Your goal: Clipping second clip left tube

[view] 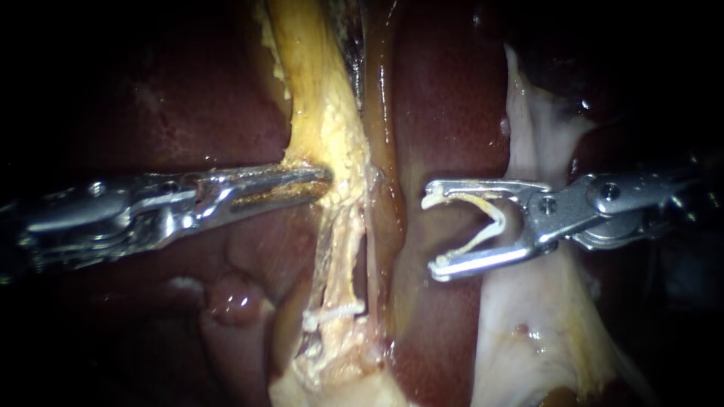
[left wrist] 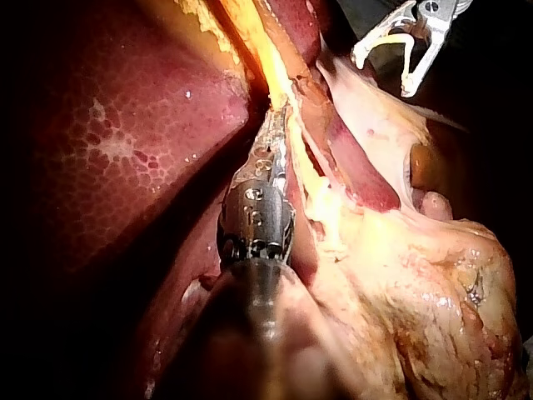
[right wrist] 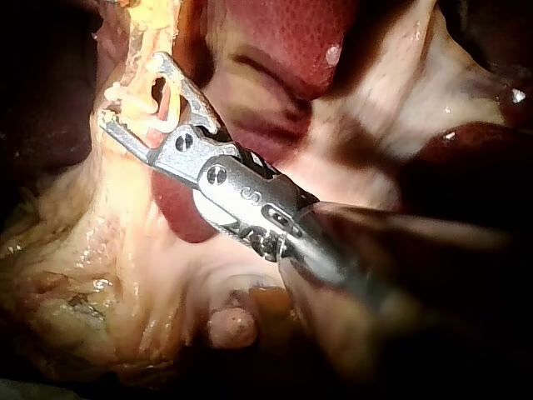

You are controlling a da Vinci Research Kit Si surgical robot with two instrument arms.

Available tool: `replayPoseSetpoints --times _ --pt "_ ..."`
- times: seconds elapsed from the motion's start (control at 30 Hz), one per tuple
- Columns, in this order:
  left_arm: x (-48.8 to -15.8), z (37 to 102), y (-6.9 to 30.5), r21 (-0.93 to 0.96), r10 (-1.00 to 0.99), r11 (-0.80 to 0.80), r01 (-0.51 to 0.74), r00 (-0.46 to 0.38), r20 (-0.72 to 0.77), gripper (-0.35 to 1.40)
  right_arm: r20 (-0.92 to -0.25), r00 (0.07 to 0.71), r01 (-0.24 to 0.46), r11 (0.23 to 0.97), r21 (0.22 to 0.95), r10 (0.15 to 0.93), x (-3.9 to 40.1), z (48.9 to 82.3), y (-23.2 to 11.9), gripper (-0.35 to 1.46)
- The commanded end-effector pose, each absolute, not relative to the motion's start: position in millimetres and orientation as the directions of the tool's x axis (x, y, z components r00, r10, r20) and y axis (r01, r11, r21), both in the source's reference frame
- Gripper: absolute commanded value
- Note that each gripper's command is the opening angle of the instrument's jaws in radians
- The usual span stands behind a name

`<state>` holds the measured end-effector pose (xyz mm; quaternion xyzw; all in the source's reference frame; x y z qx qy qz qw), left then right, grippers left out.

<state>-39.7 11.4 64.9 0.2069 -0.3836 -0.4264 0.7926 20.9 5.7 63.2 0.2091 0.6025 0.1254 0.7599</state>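
The left tube [view: 341,252] is a pale yellow strand running down the middle, with a white clip [view: 334,310] across its lower part. Just right of it runs the amber right tube [view: 386,188]. My left instrument [view: 323,181] comes in from the left and its jaws are shut on the yellow tissue [view: 320,113] at the strand's upper part; the left wrist view shows its jaws [left wrist: 275,125] buried in that tissue. My right instrument [view: 431,235] stands right of both tubes, clear of them. Its jaws stand wide apart with an open white clip [view: 483,226] seated against both.
Dark red liver [view: 151,113] lies behind and on both sides of the tubes. A pale tissue flap [view: 528,324] hangs under my right instrument's shaft. Lumpy yellow fat [left wrist: 433,300] sits beside my left instrument's shaft.
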Motion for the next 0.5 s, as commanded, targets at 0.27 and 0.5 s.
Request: replayPoseSetpoints --times 0.27,0.5 --pt "-38.5 60.4 12.9 0.657 -0.839 0.544 0.523 0.333 0.429 -0.35 -0.818 0.292 0.081 0.839 0.537 0.496 23.6 66.1 1.9 0.58" --pt "-36.2 56.1 14.7 0.645 -0.832 0.553 0.528 0.300 0.467 -0.35 -0.777 0.336 0.098 0.801 0.591 0.532 28.1 71.7 -2.2 0.57"
